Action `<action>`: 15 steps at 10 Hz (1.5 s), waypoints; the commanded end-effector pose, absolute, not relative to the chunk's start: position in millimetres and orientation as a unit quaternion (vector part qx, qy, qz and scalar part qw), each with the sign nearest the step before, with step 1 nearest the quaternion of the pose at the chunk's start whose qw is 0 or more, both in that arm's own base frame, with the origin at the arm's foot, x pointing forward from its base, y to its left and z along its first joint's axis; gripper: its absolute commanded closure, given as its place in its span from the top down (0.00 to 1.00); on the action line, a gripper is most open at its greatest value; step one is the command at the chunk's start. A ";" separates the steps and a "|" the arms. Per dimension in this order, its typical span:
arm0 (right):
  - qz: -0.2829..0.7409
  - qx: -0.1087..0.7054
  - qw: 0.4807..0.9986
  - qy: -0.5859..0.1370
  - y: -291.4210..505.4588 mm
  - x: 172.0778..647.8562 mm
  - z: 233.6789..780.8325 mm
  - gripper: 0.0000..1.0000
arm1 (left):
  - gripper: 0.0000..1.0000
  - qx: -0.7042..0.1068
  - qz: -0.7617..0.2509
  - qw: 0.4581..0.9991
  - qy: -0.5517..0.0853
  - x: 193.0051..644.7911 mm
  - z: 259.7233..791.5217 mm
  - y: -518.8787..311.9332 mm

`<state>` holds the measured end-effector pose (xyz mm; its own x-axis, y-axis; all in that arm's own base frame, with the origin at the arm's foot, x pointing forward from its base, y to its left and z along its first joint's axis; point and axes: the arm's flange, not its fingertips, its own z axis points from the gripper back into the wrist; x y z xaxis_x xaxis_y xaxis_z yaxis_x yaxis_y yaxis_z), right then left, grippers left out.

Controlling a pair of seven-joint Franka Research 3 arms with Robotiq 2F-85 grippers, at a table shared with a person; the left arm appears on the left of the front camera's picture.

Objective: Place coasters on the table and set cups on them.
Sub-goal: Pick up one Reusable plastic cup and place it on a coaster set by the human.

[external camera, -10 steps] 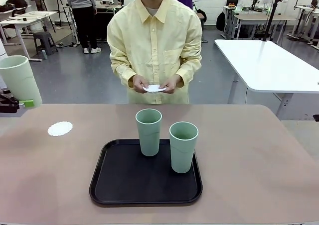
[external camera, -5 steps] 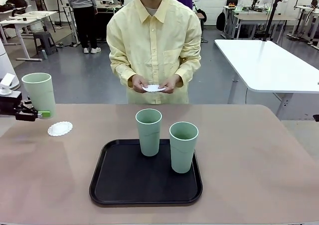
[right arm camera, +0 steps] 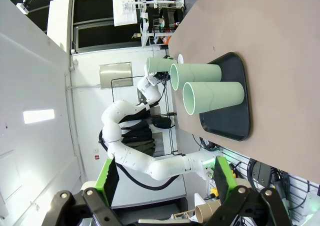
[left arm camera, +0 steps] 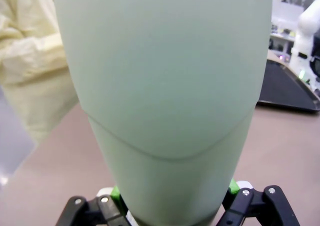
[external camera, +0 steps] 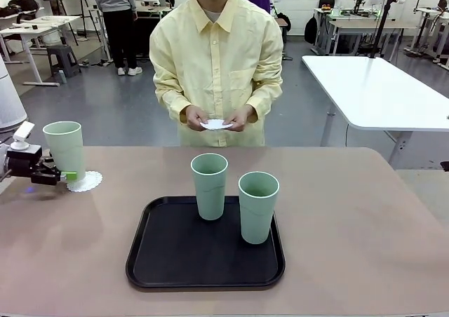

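— Three cups are counted; where is each found?

— One cup (external camera: 210, 186) and a second cup (external camera: 258, 206) are stood upright on the black tray (external camera: 161, 261) at the middle of the table (external camera: 365, 219). The third cup (external camera: 64, 149) is clamped near its base by the left gripper (external camera: 59, 175) at the table's left side. It is held upright over the left part of a coaster (external camera: 88, 183). Whether its base is touching the paper cannot be told.

— What is added by the wrist views?

— From the left wrist, the third cup's wall is seen close up, with green pads (left arm camera: 116, 192) pressed against both sides. The coaster's lacy edge, jutting out to the cup's right, is supplied by the front view. From the right wrist, the right gripper (right arm camera: 167, 178) is seen with its jaws spread wide and nothing between them, well apart from the tray.

— And beyond the table?

— A second coaster (external camera: 217, 124) is held in the person's hands (external camera: 242, 118) at the far side.
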<state>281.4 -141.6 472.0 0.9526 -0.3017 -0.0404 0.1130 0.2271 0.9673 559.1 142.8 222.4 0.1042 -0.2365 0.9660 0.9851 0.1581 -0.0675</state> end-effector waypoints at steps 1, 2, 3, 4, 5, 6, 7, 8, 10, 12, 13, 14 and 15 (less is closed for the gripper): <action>-0.132 0.610 0.777 -0.080 -141.3 281.5 472.7 1.00 | 0.77 -0.452 -0.504 0.592 -0.437 564.3 219.9 147.0; -0.132 0.610 0.777 -0.080 -141.3 281.5 472.7 1.00 | 0.77 -0.459 -0.505 0.584 -0.439 562.0 217.3 144.5; -0.132 0.610 0.777 -0.080 -141.3 281.5 472.7 1.00 | 0.77 -0.468 -0.508 0.573 -0.440 559.4 217.0 141.7; -0.132 0.610 0.777 -0.080 -141.3 281.5 472.7 1.00 | 0.77 -0.472 -0.511 0.568 -0.439 558.3 216.6 137.9; -0.132 0.610 0.777 -0.080 -141.3 281.5 472.7 1.00 | 0.77 -0.473 -0.514 0.565 -0.438 557.5 214.5 133.9; -0.132 0.610 0.777 -0.080 -141.3 281.5 472.7 1.00 | 0.77 -0.471 -0.521 0.561 -0.437 558.0 212.2 129.8; -0.132 0.610 0.777 -0.080 -141.3 281.5 472.7 1.00 | 0.77 -0.469 -0.528 0.556 -0.438 559.6 211.3 127.1; -0.132 0.610 0.777 -0.080 -141.3 281.5 472.7 1.00 | 0.77 -0.469 -0.535 0.549 -0.439 561.6 210.3 124.6; -0.132 0.610 0.777 -0.080 -141.3 281.5 472.7 1.00 | 0.77 -0.465 -0.551 0.528 -0.448 565.1 209.3 123.6; -0.132 0.610 0.777 -0.080 -141.3 281.5 472.7 1.00 | 0.77 -0.465 -0.554 0.526 -0.448 568.7 208.0 124.9; -0.132 0.610 0.777 -0.080 -141.3 281.5 472.7 1.00 | 0.77 -0.463 -0.554 0.526 -0.449 571.3 206.4 126.4; -0.132 0.610 0.777 -0.080 -141.3 281.5 472.7 1.00 | 0.77 -0.462 -0.552 0.530 -0.448 575.6 205.0 127.9; -0.132 0.610 0.777 -0.080 -141.3 281.5 472.7 1.00 | 0.77 -0.461 -0.551 0.531 -0.450 578.5 204.3 129.0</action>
